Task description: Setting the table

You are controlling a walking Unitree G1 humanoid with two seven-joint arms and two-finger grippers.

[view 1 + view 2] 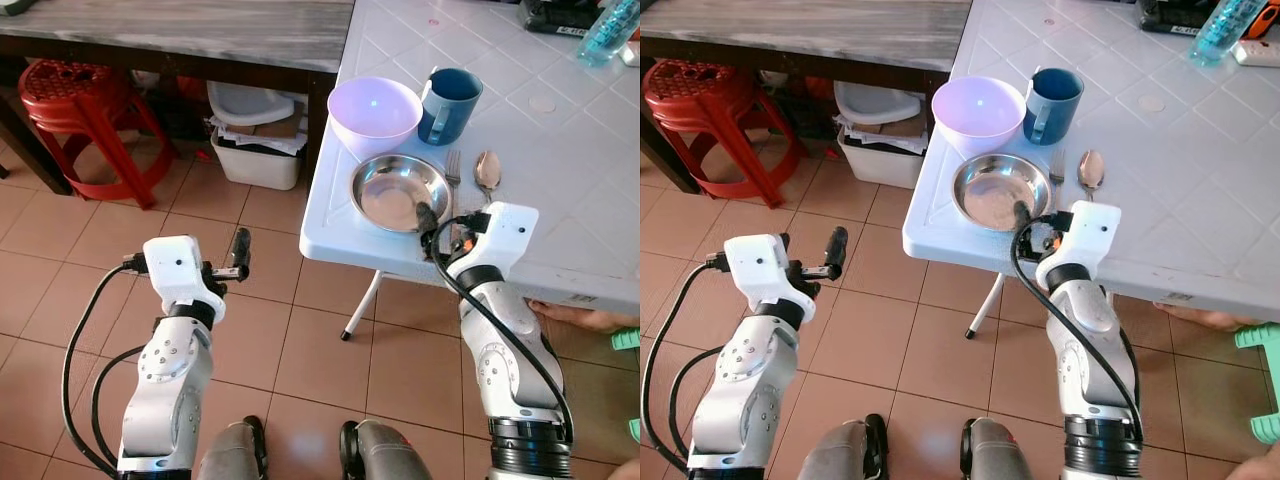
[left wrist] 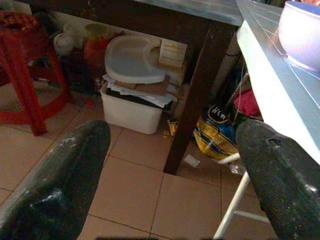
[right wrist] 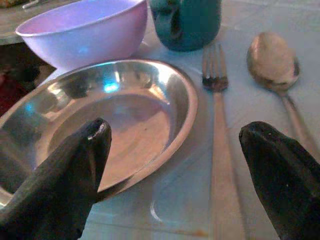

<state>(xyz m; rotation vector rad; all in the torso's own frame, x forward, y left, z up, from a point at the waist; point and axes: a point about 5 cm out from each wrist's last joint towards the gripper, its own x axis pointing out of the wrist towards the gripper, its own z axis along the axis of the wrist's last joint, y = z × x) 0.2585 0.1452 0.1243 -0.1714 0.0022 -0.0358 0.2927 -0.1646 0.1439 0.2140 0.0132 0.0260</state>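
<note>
Right wrist view: right gripper [image 3: 172,165] fingers spread wide, hovering at the near edge of the white table [image 1: 560,200], one finger over the steel plate [image 1: 400,190] rim, the other past the fork [image 1: 452,172]. Left gripper [image 1: 232,262] also spread, holding nothing, over the tile floor beside the table. Fork just right of plate, spoon [image 1: 487,172] next to it. Behind the plate: lilac bowl [image 1: 374,113], blue mug [image 1: 449,104]. Further left: red stool [image 1: 82,105], white bin [image 1: 255,150].
</note>
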